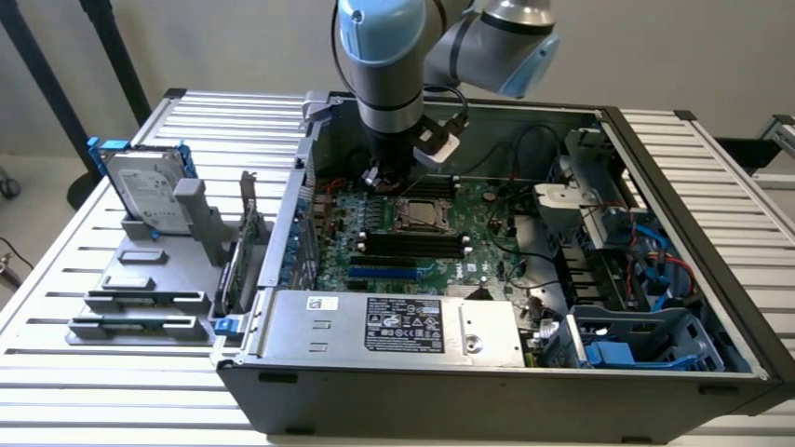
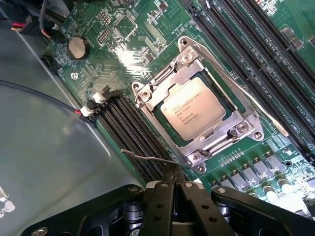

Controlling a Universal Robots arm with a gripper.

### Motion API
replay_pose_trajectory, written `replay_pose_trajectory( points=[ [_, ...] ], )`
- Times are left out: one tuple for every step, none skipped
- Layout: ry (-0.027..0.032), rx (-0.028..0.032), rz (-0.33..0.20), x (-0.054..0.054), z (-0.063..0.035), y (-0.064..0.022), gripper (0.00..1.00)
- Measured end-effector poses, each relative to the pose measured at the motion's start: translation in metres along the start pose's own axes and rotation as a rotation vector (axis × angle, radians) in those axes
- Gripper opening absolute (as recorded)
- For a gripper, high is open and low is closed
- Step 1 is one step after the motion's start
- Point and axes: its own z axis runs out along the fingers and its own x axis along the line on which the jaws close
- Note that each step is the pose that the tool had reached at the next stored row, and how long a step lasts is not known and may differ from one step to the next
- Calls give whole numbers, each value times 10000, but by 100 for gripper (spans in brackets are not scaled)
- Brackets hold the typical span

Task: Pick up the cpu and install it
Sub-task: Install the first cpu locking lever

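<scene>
Black jaws of the gripper [image 2: 173,196] fill the lower edge of the wrist frame, drawn together with nothing between them, their tips at a thin wire lever [image 2: 152,158]. Right of centre, the cpu [image 2: 194,108] lies seated in its socket [image 2: 216,88] on the green motherboard [image 2: 113,29] (retention frame around its rim). Judged from its look, the chip is light, stiff, smooth-topped and fragile beneath; its edges offer the safest hold. Exterior view: the arm stands over the socket in the computer case [image 1: 497,372].
</scene>
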Motion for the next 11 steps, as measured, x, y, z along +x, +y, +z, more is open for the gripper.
replay_pose_trajectory(
  points=[
    [-3, -5, 7, 0, 2, 0, 11],
    [-5, -9, 10, -1, 4, 0, 11],
    [-9, -12, 12, -2, 4, 0, 11],
    [-14, -17, 12, -2, 5, 0, 11],
    [-16, -19, 12, -3, 5, -2, 11],
    [-21, -24, 11, -3, 6, -2, 11],
    [-24, -26, 10, -3, 6, -1, 11],
    [-27, -24, 8, -3, 6, -1, 11],
    [-32, -19, 4, -3, 6, -2, 11],
    [-40, -9, -12, -3, 7, -1, 11],
    [-51, 6, -34, -3, 7, -1, 11]
  ],
)
